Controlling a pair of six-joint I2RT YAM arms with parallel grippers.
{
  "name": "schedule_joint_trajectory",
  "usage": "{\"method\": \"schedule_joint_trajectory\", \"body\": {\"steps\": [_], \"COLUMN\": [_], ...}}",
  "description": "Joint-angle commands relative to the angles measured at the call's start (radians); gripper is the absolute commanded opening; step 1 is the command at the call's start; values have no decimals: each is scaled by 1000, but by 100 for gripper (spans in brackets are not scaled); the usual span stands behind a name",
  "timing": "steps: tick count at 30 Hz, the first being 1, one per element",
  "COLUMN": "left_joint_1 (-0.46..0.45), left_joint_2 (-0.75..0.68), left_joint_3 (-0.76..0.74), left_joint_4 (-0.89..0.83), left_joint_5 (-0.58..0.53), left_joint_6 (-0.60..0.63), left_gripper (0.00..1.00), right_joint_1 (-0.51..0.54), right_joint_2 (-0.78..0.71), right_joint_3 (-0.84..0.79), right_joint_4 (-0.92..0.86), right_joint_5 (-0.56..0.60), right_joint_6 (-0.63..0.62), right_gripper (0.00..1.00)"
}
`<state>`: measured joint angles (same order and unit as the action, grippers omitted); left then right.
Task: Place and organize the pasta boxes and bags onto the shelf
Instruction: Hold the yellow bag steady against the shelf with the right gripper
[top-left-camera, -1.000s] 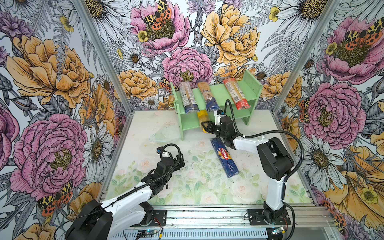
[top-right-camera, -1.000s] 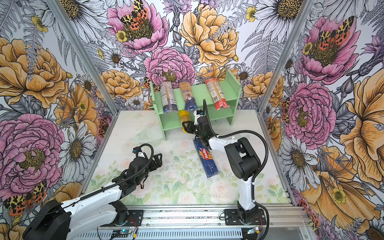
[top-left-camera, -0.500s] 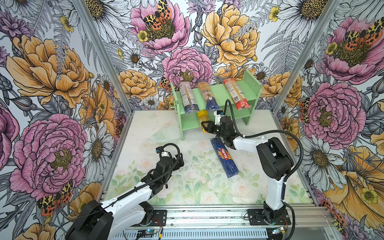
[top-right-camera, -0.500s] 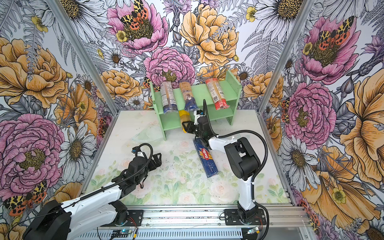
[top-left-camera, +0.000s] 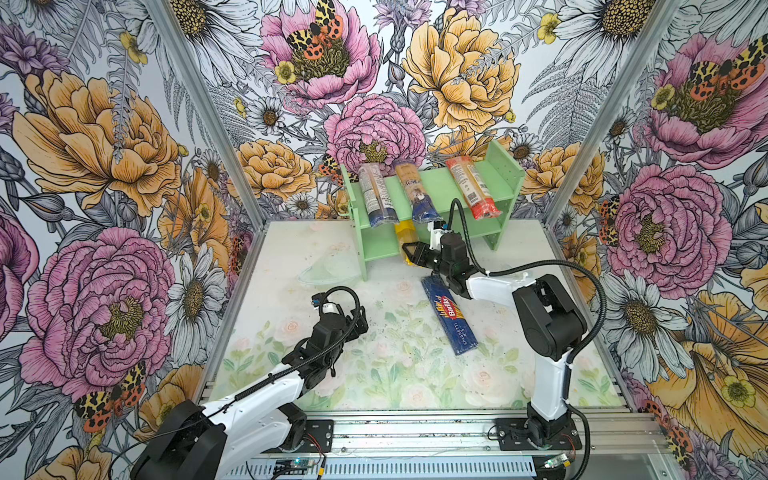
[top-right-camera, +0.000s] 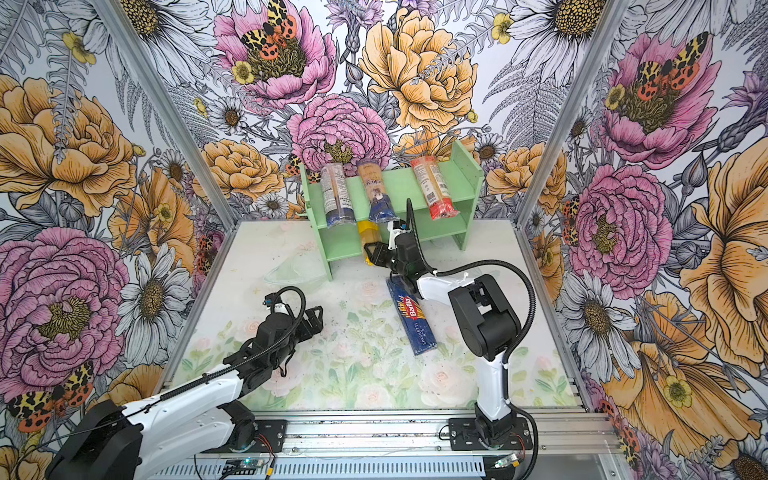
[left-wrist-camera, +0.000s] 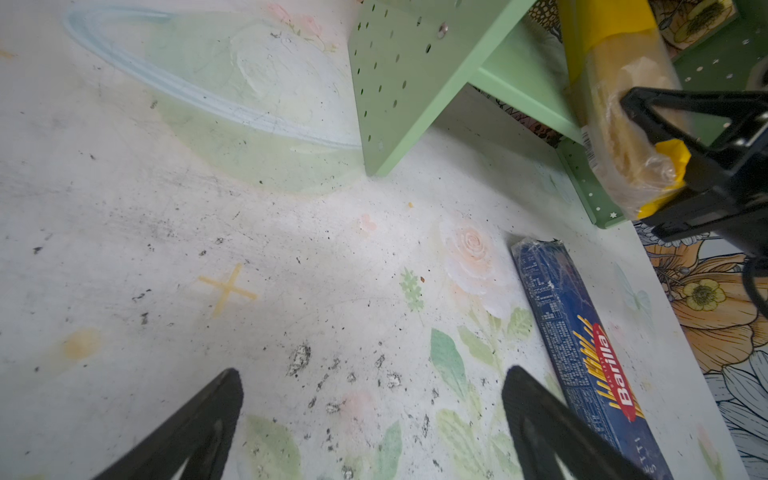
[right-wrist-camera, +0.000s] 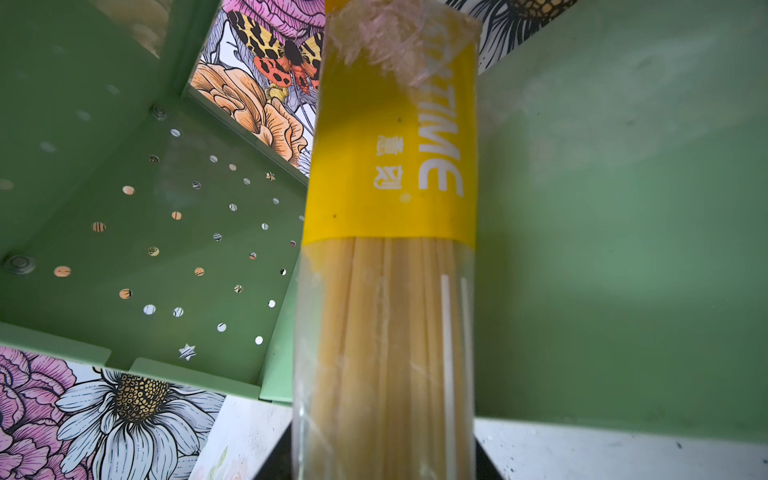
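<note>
The mint-green shelf (top-left-camera: 505, 176) (top-right-camera: 469, 166) stands at the back of the table. Three pasta bags lie across its top tier: two with dark-blue ends (top-left-camera: 376, 195) (top-left-camera: 415, 191) and a red-ended one (top-left-camera: 471, 191). My right gripper (top-left-camera: 409, 253) (top-right-camera: 372, 255) (right-wrist-camera: 384, 457) is shut on the near end of the yellow bag (top-left-camera: 405, 235) (right-wrist-camera: 386, 249); the bag's far end reaches into the lower tier. The dark blue Barilla box (top-left-camera: 449, 316) (left-wrist-camera: 590, 353) lies flat on the table beside the right arm. My left gripper (top-left-camera: 359, 320) (left-wrist-camera: 372, 374) hovers open and empty left of the box.
A pale green and blue shape is printed on the table top by the shelf's left side panel (left-wrist-camera: 395, 83). Flowered walls close in the table at the left, the back and the right. The arm bases sit along the front rail.
</note>
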<state>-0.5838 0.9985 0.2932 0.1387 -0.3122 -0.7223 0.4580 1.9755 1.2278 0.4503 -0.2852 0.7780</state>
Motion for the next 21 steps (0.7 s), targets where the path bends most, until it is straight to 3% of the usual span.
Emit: {"method": "schedule_joint_trajectory", "body": {"steps": [1,21], "left_joint_1": [11,21], "left_joint_2": [-10,-4], "left_joint_3": [-9,-9], "left_joint_4": [0,4], "left_joint_5": [22,25], "left_joint_6": [26,26], "left_gripper": [99,99], "right_joint_1": [-10,-12], "right_joint_2": [8,16], "right_joint_3": [52,52], "right_joint_4": [122,141], "right_joint_5": [17,17], "right_joint_6": [-20,-17], "right_gripper": [44,46]}}
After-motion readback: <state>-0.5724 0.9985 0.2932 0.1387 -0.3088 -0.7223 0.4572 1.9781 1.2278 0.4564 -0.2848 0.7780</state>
